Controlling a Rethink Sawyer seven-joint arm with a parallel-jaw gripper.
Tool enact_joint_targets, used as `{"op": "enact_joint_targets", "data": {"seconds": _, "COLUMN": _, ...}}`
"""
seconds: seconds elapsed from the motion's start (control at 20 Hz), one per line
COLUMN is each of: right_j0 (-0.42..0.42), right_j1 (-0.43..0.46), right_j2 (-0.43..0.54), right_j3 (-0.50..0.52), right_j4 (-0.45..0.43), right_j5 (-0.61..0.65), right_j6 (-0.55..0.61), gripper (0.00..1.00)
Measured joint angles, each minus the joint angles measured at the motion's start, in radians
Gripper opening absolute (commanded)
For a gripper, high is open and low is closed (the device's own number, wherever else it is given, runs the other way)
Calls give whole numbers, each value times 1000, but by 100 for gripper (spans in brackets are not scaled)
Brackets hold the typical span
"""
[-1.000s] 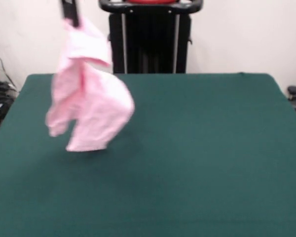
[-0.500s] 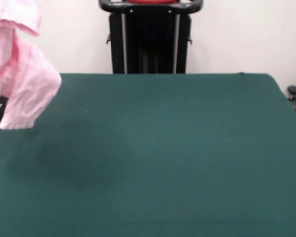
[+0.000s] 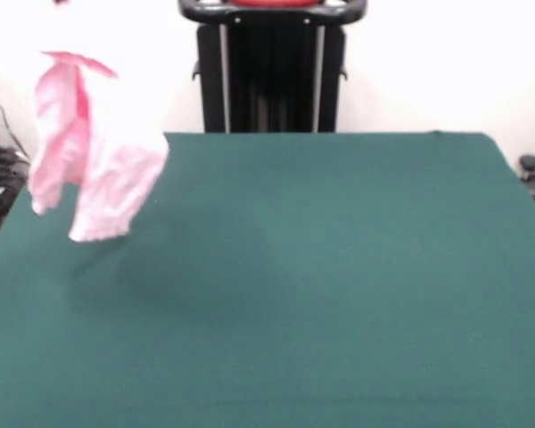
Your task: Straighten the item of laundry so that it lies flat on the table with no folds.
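End effector lies above the frame, unseen, grip unknowable. Below it the pink pants [image 3: 89,160] dangle crumpled, clear of the green desk [image 3: 339,267]. Best lowered slowly, dragging legs first to spread them flat.

Lab, green felt table [image 3: 339,285], robot pedestal [image 3: 272,67]

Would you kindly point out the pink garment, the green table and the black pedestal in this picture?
pink garment [image 3: 98,169]: front view, on its hanging middle, above the table's corner.
green table [image 3: 339,267]: front view, on bare green cloth.
black pedestal [image 3: 272,76]: front view, on its upright column.
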Motion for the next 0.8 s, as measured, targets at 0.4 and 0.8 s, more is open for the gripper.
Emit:
{"op": "enact_joint_targets", "data": {"seconds": 0.4, "right_j0": 163, "right_j1": 80, "right_j2": -18, "right_j3": 47, "right_j4": -104, "right_j5": -289, "right_j6": 0, "gripper": 0}}
{"op": "enact_joint_targets", "data": {"seconds": 0.8, "right_j0": 279, "right_j1": 208, "right_j2": -85, "right_j3": 52, "right_j4": -109, "right_j5": -464, "right_j6": 2, "gripper": 0}}
